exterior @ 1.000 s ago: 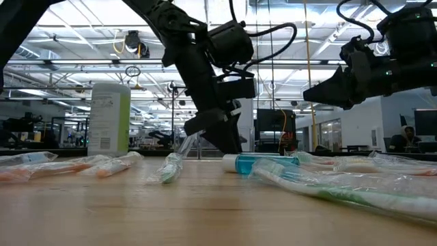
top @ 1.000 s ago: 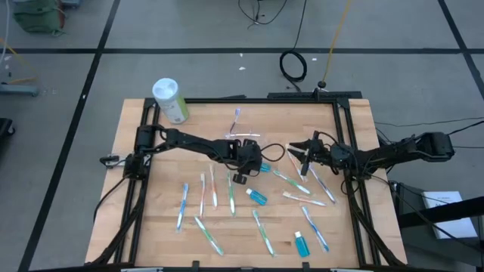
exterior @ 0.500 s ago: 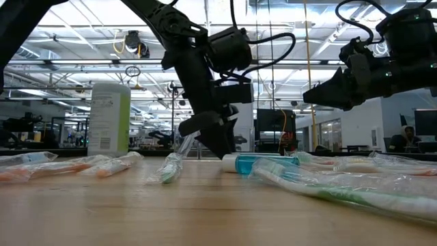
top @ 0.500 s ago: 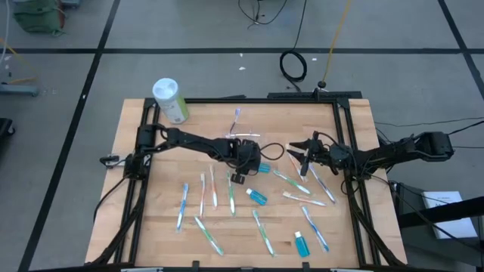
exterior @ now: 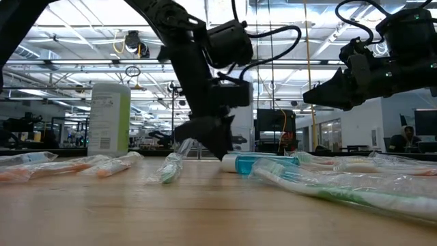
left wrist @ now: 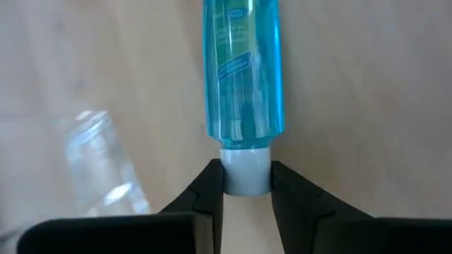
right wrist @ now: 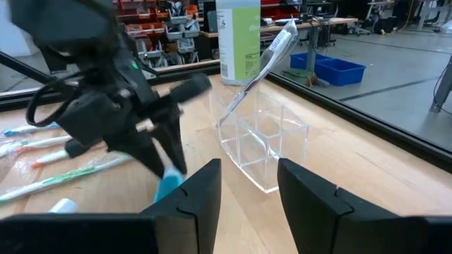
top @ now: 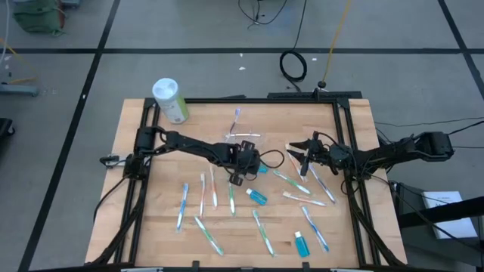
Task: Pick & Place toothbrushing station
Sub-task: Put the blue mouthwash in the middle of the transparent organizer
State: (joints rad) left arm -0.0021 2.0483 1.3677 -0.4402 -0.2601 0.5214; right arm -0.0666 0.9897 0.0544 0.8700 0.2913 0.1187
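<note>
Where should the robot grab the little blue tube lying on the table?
By its grey cap, coming in from the cap end. The blue tube lies flat, and the cap is its narrowest part, so it fits between the left gripper fingers, which already sit either side of it.

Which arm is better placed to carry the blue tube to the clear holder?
Left. The left gripper is already closed on the blue tube's grey cap, beside the clear holder. The right gripper hovers open, holding nothing.

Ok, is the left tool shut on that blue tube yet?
Shut. In the left wrist view the left tool has both fingers pressed against the grey cap of the blue tube.
</note>
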